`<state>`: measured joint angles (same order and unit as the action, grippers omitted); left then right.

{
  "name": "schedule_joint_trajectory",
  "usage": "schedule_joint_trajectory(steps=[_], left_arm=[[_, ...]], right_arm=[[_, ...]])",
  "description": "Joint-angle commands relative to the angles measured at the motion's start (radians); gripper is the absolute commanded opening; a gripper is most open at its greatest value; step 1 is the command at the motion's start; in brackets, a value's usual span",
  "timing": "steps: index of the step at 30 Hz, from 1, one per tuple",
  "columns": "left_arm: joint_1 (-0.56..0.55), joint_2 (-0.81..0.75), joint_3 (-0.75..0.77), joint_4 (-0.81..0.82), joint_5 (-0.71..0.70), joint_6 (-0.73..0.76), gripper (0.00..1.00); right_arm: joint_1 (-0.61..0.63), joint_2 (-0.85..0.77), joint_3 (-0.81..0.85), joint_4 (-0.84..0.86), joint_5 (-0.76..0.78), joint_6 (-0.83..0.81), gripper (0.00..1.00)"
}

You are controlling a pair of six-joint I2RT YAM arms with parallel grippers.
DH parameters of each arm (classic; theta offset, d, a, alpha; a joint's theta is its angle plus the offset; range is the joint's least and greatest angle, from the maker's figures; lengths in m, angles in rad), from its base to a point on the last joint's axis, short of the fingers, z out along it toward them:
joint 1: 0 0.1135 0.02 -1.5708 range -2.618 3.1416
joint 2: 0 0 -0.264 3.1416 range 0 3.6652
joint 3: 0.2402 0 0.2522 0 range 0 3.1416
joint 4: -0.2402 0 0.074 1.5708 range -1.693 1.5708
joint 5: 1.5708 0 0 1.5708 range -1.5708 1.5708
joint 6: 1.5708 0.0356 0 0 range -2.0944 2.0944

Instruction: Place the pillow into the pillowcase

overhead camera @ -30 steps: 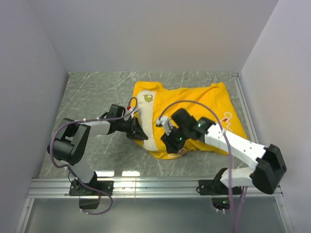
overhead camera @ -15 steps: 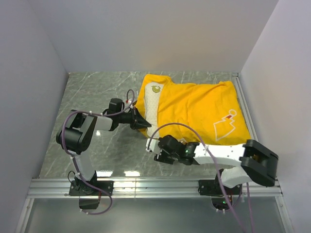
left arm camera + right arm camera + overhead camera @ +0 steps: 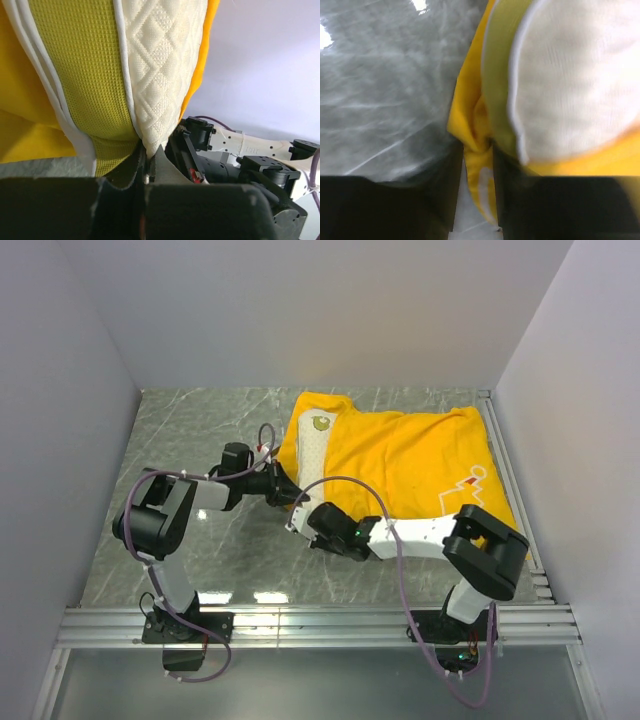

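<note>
Yellow in the top view: bright printed fabric pillowcase (image 3: 410, 465) spread on grey marbled surface (image 3: 190, 440), cream-white quilted pillow (image 3: 313, 455) poking from its left end. Left gripper (image 3: 289, 495) and right gripper (image 3: 298, 520) crowding there, tips hard to make out.

Left wrist: jaws clamped on pillow corner; right arm (image 3: 250, 146) behind.

Right wrist, blurred: jaws pinching a pillowcase fold.

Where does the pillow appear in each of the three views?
Top external: the pillow is a white strip at the left end of the pillowcase.
Left wrist: the pillow fills the upper centre, quilted face and yellowish side.
Right wrist: the pillow is upper right, blurred white.
Shared landmark: the yellow pillowcase around it.
</note>
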<state>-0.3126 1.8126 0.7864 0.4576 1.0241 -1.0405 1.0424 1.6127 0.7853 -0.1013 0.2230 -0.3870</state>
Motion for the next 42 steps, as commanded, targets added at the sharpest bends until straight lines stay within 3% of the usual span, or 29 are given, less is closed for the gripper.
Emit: schedule_joint_trajectory(steps=[1, 3, 7, 11, 14, 20, 22, 23, 24, 26, 27, 29, 31, 32, 34, 35, 38, 42], left_arm=[[0.003, -0.039, -0.027, 0.120, 0.021, -0.045, 0.00], [0.003, -0.047, -0.056, 0.188, 0.011, -0.096, 0.00], [0.003, -0.047, -0.085, 0.306, 0.010, -0.176, 0.00], [-0.008, -0.039, -0.101, 0.336, 0.005, -0.193, 0.00], [-0.016, -0.056, -0.125, 0.296, -0.015, -0.168, 0.00], [0.004, -0.162, -0.179, 0.052, -0.048, -0.012, 0.00], [0.036, -0.193, -0.171, -0.052, -0.059, 0.101, 0.02], [0.082, -0.194, -0.145, -0.101, -0.049, 0.147, 0.23], [0.110, -0.196, -0.121, -0.249, -0.038, 0.277, 0.33], [0.197, -0.202, -0.021, -0.435, -0.044, 0.449, 0.50], [0.225, -0.209, 0.009, -0.579, -0.059, 0.615, 0.54], [0.294, -0.254, 0.103, -0.709, -0.085, 0.759, 0.62], [0.310, -0.307, 0.208, -0.887, -0.162, 0.978, 0.64], [0.308, -0.334, 0.233, -0.933, -0.191, 1.169, 0.78], [0.255, -0.447, 0.248, -1.006, -0.316, 1.313, 0.99], [0.225, -0.485, 0.240, -1.028, -0.355, 1.462, 0.99], [0.091, -0.619, 0.153, -1.068, -0.438, 1.661, 0.99], [-0.170, -0.758, -0.014, -0.957, -0.556, 1.746, 0.99]], right_arm=[[-0.025, 0.035, 0.077, -0.097, -0.097, 0.036, 0.00], [-0.021, -0.014, 0.124, -0.121, -0.141, 0.056, 0.00], [0.051, -0.119, 0.277, -0.153, -0.429, 0.138, 0.00], [0.084, -0.042, 0.553, -0.187, -0.600, 0.197, 0.00], [0.058, -0.001, 0.608, -0.183, -0.626, 0.212, 0.00], [-0.011, 0.010, 0.508, -0.138, -0.539, 0.237, 0.00], [-0.051, -0.022, 0.490, -0.167, -0.496, 0.273, 0.13], [-0.067, -0.040, 0.477, -0.198, -0.496, 0.273, 0.18], [-0.079, -0.063, 0.474, -0.230, -0.481, 0.275, 0.36], [-0.126, -0.175, 0.428, -0.296, -0.490, 0.281, 0.55], [-0.143, -0.218, 0.408, -0.310, -0.494, 0.278, 0.66], [-0.202, -0.307, 0.387, -0.391, -0.498, 0.249, 0.66], [-0.311, -0.361, 0.335, -0.426, -0.517, 0.238, 0.65], [-0.347, -0.370, 0.316, -0.436, -0.514, 0.225, 0.65], [-0.407, -0.398, 0.266, -0.483, -0.507, 0.168, 0.65], [-0.454, -0.407, 0.250, -0.507, -0.510, 0.148, 0.65], [-0.511, -0.399, 0.210, -0.601, -0.487, 0.111, 0.65], [-0.593, -0.303, 0.180, -0.614, -0.508, 0.112, 0.63]])
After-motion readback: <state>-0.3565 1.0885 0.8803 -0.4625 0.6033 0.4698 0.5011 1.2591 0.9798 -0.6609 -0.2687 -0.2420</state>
